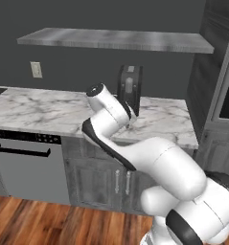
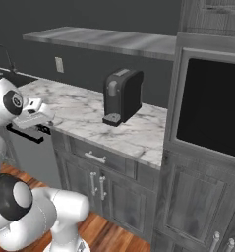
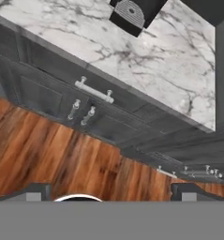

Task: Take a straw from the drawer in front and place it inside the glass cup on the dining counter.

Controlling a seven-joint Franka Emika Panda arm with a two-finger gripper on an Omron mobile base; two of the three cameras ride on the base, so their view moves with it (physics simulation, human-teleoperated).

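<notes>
The grey drawer [image 2: 114,165] sits shut under the marble top, its small silver bar handle [image 2: 95,157] facing out. In the hand view the drawer [image 3: 59,75] and its handle [image 3: 93,90] lie ahead of the fingers, well apart from them. My gripper [image 3: 114,191] is open, with nothing between its widely spread tips. From the right base view the gripper [image 2: 40,116] hovers at counter height, to the left of the drawer and in front of the counter's edge. The straw is hidden, and the glass cup and dining counter are out of view.
A black coffee machine [image 2: 121,96] stands on the marble worktop [image 2: 84,115] along the wall. Left of the drawer is a panel with a long black handle [image 1: 22,150]. Paired cabinet doors [image 2: 97,189] sit below the drawer, a tall oven cabinet [image 2: 207,108] stands to the right, and a shelf [image 1: 116,39] hangs above.
</notes>
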